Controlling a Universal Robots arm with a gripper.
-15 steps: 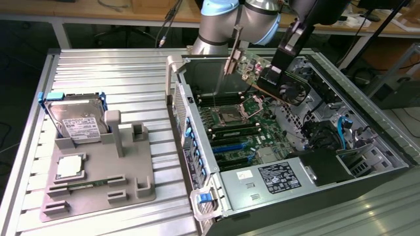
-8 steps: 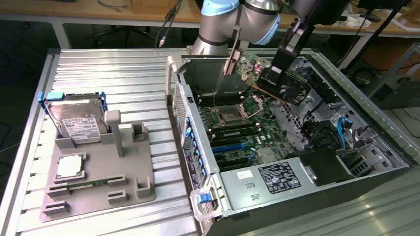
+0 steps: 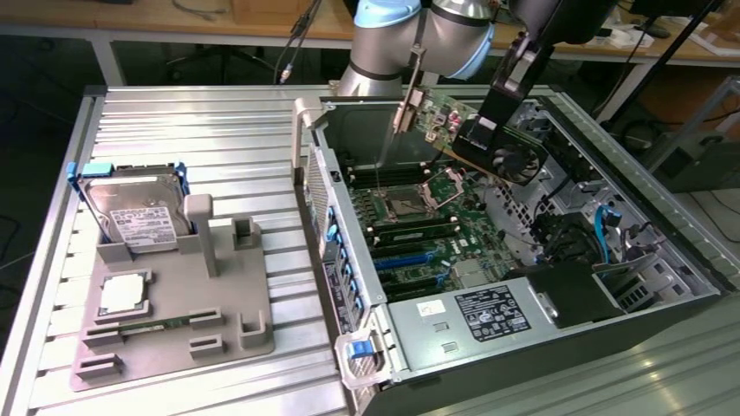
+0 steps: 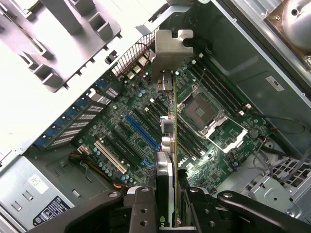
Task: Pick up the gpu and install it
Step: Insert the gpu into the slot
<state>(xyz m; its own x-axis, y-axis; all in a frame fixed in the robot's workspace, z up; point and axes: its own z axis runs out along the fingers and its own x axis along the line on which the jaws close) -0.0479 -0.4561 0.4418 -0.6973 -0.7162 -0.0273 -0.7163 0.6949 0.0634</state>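
The gpu point(image 3: 480, 139) is a green card with a black cooler and a silver end bracket point(image 3: 407, 113). It hangs tilted in the air over the open computer case, above the motherboard point(image 3: 422, 238). My black gripper point(image 3: 495, 117) is shut on the card from above. In the wrist view the gpu point(image 4: 167, 126) appears edge-on, clamped between my fingers point(image 4: 143, 204), with its bracket point(image 4: 170, 48) at the far end. Below it lie the motherboard's expansion slots, among them a blue one point(image 4: 143, 131), and the processor socket point(image 4: 201, 109).
The case's metal walls point(image 3: 318, 182) ring the motherboard, and a power supply point(image 3: 486, 312) sits at its near end. On the exterior view's left, a grey fixture point(image 3: 231, 321) holds a hard drive in a blue frame point(image 3: 133, 208), a processor point(image 3: 121, 295) and a memory stick point(image 3: 145, 328).
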